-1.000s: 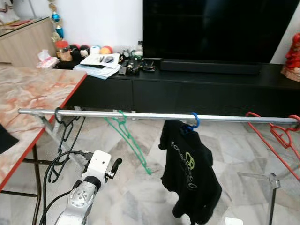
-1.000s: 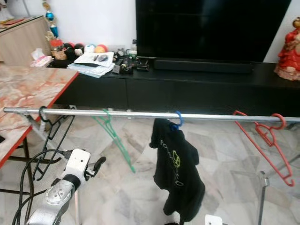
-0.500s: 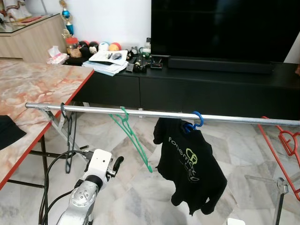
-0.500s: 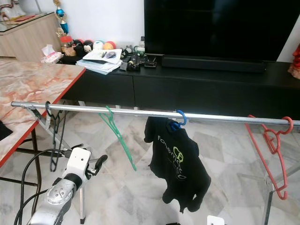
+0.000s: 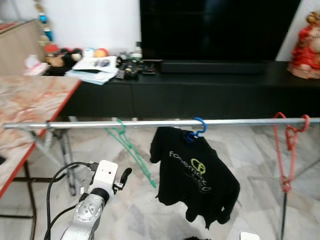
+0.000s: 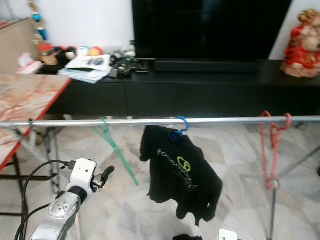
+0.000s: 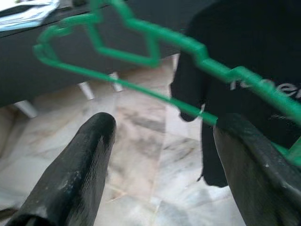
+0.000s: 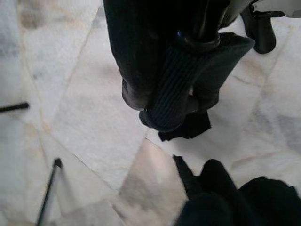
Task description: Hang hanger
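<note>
Shirt on blue hanger [image 5: 198, 128] hung mid-frame on rail [image 5: 150, 123].
Left gripper [image 7: 160, 141] is spread wide at lower left by green hanger [image 5: 131, 150]; right gripper's state cannot be told.

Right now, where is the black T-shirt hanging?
In the left eye view the black T-shirt hangs on a blue hanger near the middle of the metal rail, between the green hanger on its left and the red hanger on its right.

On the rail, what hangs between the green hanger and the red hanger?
In the left eye view, a blue hanger carrying a black T-shirt hangs on the rail between the green hanger and red hanger.
</note>
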### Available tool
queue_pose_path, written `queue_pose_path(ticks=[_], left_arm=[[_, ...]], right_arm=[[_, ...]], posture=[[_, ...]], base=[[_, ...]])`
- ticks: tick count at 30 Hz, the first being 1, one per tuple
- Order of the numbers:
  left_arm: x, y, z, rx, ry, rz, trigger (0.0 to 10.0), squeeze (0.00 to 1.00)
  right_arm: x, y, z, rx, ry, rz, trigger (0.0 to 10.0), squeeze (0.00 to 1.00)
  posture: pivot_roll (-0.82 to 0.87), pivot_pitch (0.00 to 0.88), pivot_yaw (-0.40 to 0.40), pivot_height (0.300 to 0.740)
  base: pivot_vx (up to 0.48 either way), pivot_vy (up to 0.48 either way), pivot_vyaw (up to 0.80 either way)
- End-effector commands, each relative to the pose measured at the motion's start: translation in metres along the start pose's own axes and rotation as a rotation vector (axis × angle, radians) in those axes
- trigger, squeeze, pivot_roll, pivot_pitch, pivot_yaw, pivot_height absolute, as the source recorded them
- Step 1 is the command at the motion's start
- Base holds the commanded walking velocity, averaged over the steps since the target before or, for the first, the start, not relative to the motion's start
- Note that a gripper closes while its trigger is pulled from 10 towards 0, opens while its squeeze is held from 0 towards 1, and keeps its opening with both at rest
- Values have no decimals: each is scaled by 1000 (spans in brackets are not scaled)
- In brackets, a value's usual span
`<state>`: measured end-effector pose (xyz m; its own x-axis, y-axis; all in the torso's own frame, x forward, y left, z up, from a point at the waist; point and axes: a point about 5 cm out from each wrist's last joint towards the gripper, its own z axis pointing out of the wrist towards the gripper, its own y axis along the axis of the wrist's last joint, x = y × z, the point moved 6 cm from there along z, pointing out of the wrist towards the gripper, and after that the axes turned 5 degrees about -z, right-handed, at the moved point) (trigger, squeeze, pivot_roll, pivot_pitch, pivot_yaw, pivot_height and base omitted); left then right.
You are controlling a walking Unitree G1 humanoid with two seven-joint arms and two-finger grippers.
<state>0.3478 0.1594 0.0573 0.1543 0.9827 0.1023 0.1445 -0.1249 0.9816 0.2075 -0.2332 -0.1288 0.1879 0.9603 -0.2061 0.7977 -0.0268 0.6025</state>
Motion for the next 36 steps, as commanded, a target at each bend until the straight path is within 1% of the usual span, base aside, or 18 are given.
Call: queue_pose_path(ticks=[1,3,8,11,25,36], left_arm=[[1,7,0,-22,3,-9,10000,0],[1,7,0,-21,5,-33,10000,0],[1,8,0,-28,0,-5,10000,0],[0,7,-1,-24,-4,4,10000,0],[1,6,-3,-20,5,-16,10000,0],[1,5,-4,-18,7,-17,10000,0]], right_arm=[[0,4,0,-18,3,-3,10000,0],[1,4,0,-18,4,-5,10000,0],[1,6,0,-30,11,-7,10000,0],[2,7,0,-35,15,-4,10000,0],[2,6,0,-31,28,-18,10000,0],[2,6,0,-30,30,-20,10000,0]], posture=[[138,0,18,740],[136,0,20,740],[137,0,20,740],[138,0,20,740],[139,0,19,740],[141,0,18,740]], base=[[0,0,-775],[0,437,-775],[0,319,-717],[0,0,0],[0,0,0],[0,460,0]])
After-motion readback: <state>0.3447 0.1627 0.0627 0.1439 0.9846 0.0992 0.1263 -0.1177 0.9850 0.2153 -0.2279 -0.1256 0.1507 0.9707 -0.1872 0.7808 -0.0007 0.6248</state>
